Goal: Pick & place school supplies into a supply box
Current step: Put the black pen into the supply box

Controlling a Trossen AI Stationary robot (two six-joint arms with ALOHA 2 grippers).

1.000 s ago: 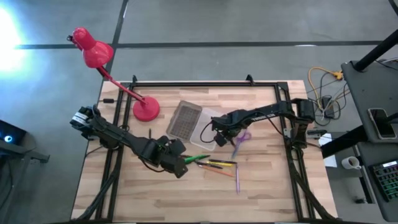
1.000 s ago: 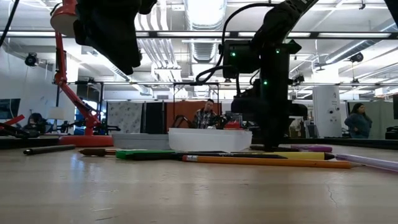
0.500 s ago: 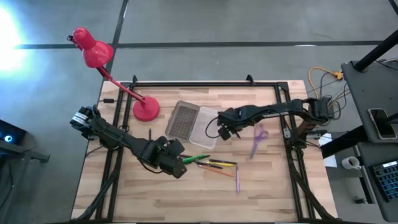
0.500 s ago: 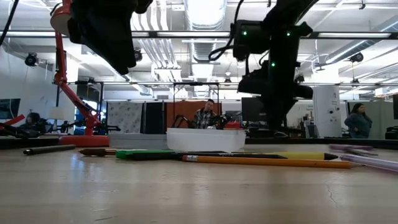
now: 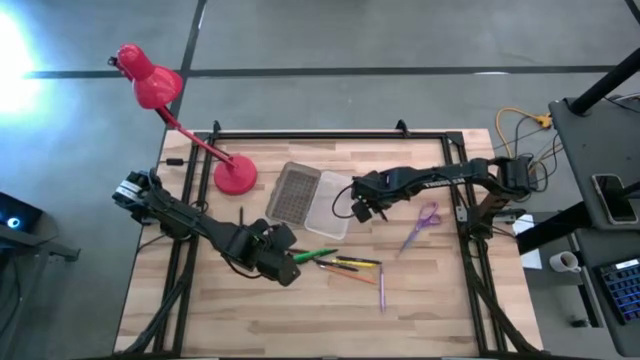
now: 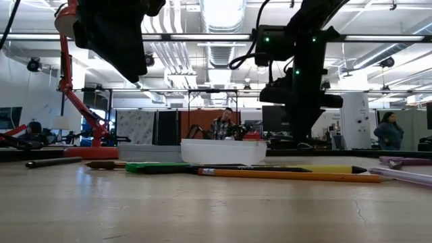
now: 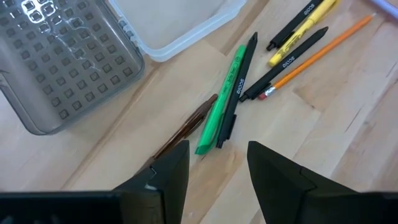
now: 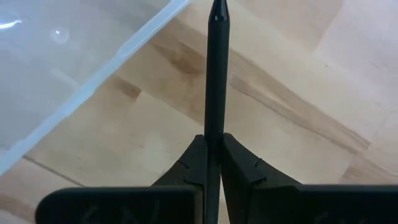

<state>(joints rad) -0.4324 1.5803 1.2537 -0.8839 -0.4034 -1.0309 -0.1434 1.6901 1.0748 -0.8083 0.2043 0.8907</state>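
The supply box lies open at mid-table, with a grey ribbed half (image 5: 295, 193) and a clear half (image 5: 330, 204). My right gripper (image 5: 362, 208) hovers at the clear half's right rim, shut on a thin dark pen (image 8: 216, 68). Purple-handled scissors (image 5: 425, 218) lie flat on the wood to its right. A green marker (image 5: 320, 256), yellow and black pens (image 5: 356, 263), an orange pencil (image 5: 362, 278) and a purple pen (image 5: 381, 290) lie in front of the box. My left gripper (image 7: 217, 171) is open and empty above the green marker (image 7: 227, 99) and a brown pencil (image 7: 186, 127). My right gripper pinches the dark pen's shaft (image 8: 215, 121) between its two fingers. The pen lies along the fingers and sticks out well past their tips. Its free end (image 8: 217, 7) points down at the wood just beside the clear half's rim (image 8: 130, 43).
A red desk lamp (image 5: 235, 176) stands at the table's far left, its head over the floor. A black frame rail (image 5: 330, 133) runs round the table. Bare wood lies along the near edge. People sit in the room behind, in the low view (image 6: 223, 127).
My right gripper has risen from the table and moved a little toward the far edge, and has closed. The scissors have slid from beside it toward the table's right edge and now lie clear of it.
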